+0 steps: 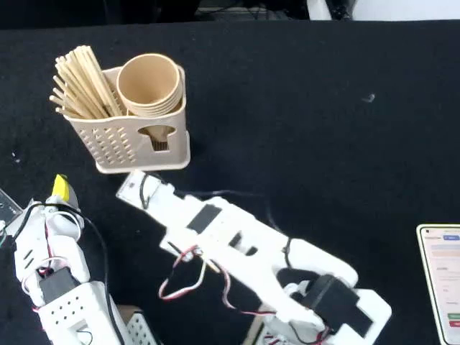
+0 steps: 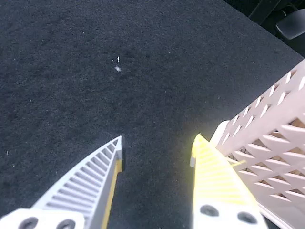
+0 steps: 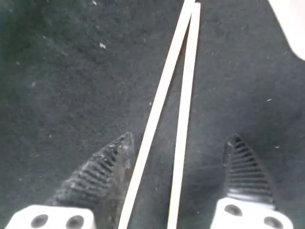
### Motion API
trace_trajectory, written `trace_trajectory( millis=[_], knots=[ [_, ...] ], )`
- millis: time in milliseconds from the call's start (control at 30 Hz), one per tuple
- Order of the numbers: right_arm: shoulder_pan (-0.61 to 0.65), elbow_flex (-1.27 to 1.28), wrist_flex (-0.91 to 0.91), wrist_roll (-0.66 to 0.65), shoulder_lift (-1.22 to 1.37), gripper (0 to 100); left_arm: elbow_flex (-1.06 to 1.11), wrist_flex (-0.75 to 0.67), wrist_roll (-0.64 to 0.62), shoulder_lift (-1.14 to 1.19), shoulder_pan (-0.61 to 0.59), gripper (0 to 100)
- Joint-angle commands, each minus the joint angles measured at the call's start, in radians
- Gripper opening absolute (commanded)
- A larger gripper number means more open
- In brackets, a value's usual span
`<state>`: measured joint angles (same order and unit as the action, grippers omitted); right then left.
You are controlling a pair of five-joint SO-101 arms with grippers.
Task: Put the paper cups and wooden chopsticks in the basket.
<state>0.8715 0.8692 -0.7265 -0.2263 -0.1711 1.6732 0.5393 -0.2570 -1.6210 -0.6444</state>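
A white slotted basket [image 1: 136, 140] stands at the back left of the black table. It holds a bundle of wooden chopsticks [image 1: 80, 85] and a stack of paper cups [image 1: 149, 85]. My right gripper [image 3: 181, 143] is open low over the cloth, with two loose wooden chopsticks [image 3: 178, 90] lying side by side between its fingers. The right arm [image 1: 215, 230] stretches from the front right to just in front of the basket. My left gripper [image 2: 157, 143] is open and holds nothing, beside the basket's wall [image 2: 271, 152]; its yellow fingertip [image 1: 61, 188] lies left of the basket's front.
A phone-like screen [image 1: 440, 280] lies at the table's right edge. A white perforated piece [image 1: 136, 327] sits at the front edge by the left arm's base. Red and white cables [image 1: 188, 277] hang under the right arm. A white basket corner [image 3: 290, 19] borders the loose chopsticks.
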Motion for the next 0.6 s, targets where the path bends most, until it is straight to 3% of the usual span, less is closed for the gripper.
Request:
trace_trajectory(
  millis=[0, 267, 333, 433, 567],
  knots=[
    [-0.037, -0.085, 0.017, 0.003, 0.081, 30.8, -0.019, -0.002, 0.011, -0.012, 0.01, 23],
    [-0.055, -0.242, -0.092, 0.002, 0.26, 28.9, -0.021, 0.0, 0.011, -0.012, 0.008, 23],
    [-0.054, -0.243, -0.095, 0.002, 0.269, 20.9, -0.021, 0.0, 0.011, -0.012, 0.008, 23],
    [-0.041, -0.243, -0.095, 0.002, 0.271, 0.6, -0.021, 0.0, 0.011, -0.012, 0.007, 23],
    [-0.026, -0.239, -0.104, -0.041, 0.271, 0.9, -0.021, 0.0, 0.011, -0.012, 0.002, 23]
  ],
)
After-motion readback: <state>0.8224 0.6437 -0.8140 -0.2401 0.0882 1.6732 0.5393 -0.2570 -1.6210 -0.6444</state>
